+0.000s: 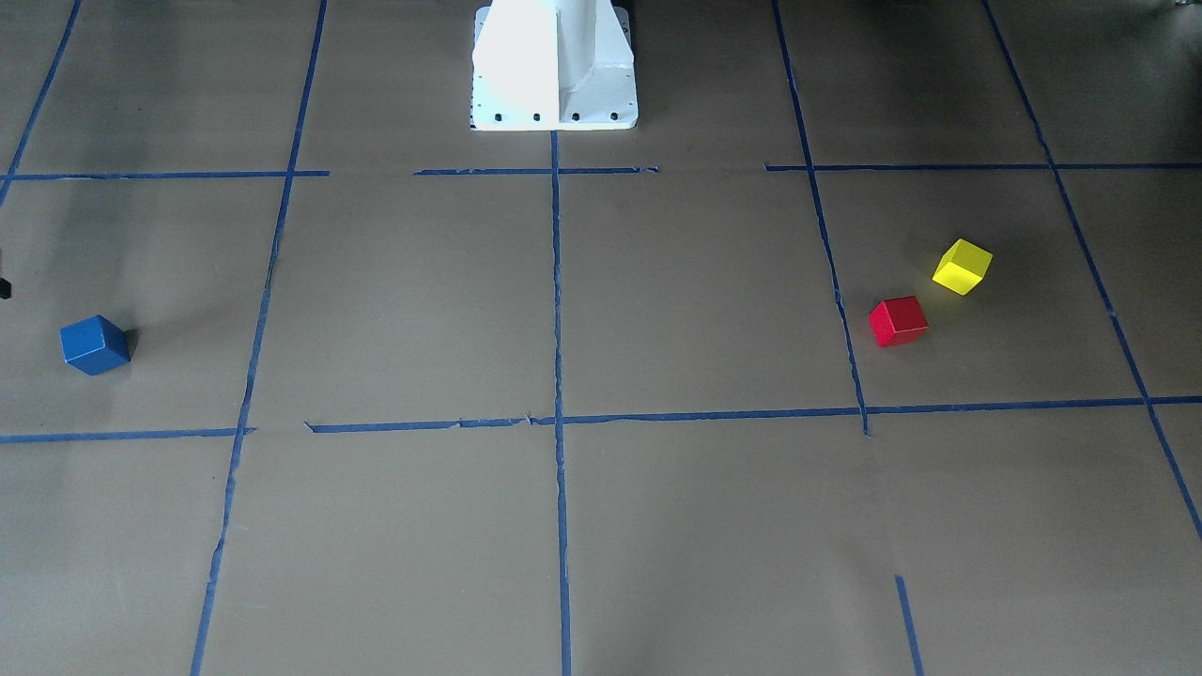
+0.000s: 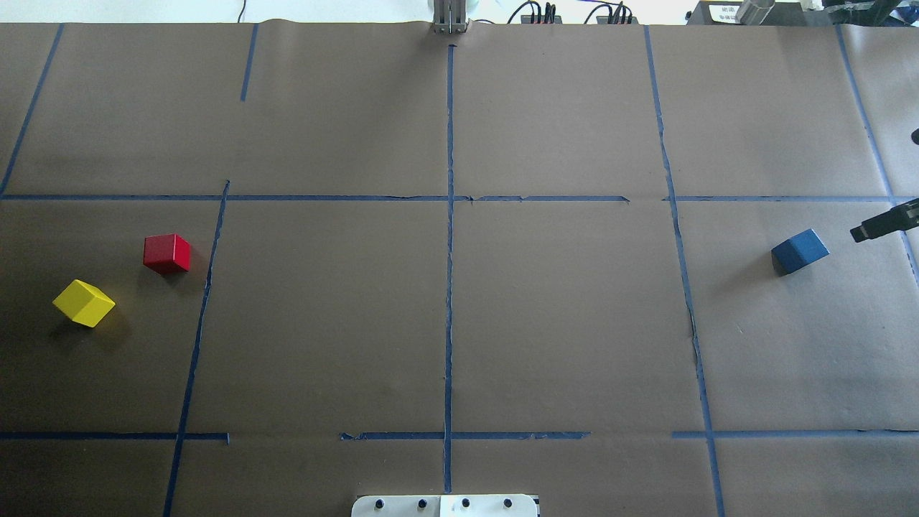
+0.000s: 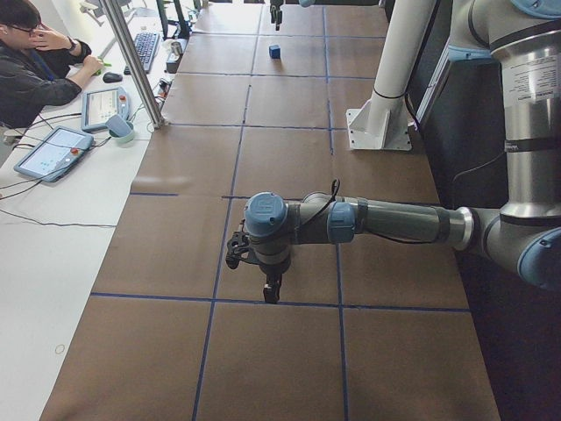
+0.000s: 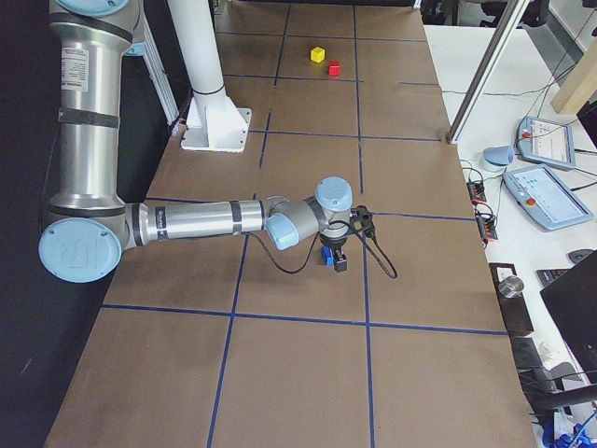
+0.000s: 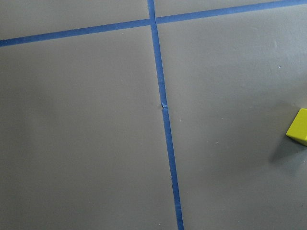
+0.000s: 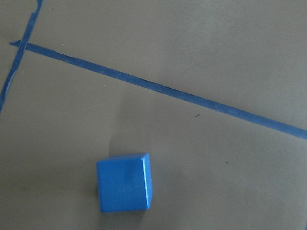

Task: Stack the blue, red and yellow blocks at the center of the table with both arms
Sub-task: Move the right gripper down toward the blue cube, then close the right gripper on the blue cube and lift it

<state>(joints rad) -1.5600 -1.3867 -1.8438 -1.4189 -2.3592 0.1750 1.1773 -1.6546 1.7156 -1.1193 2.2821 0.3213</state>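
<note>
The blue block (image 2: 799,251) lies at the table's right side and sits in the lower left-centre of the right wrist view (image 6: 123,183). My right gripper (image 2: 882,224) shows only as a black tip at the frame edge, just right of the block and apart from it; I cannot tell its state. The red block (image 2: 166,253) and yellow block (image 2: 84,303) lie apart from each other at the left side. My left gripper (image 3: 270,288) hangs well above the table (image 2: 560,316) near a tape crossing; I cannot tell its state. The yellow block (image 5: 300,127) sits at the left wrist view's right edge.
The white pedestal (image 1: 554,66) stands at the robot's side of the table. A person (image 3: 35,61) sits at a side desk with tablets and a metal post (image 3: 136,61). Control pendants (image 4: 550,196) lie on the desk beside the table.
</note>
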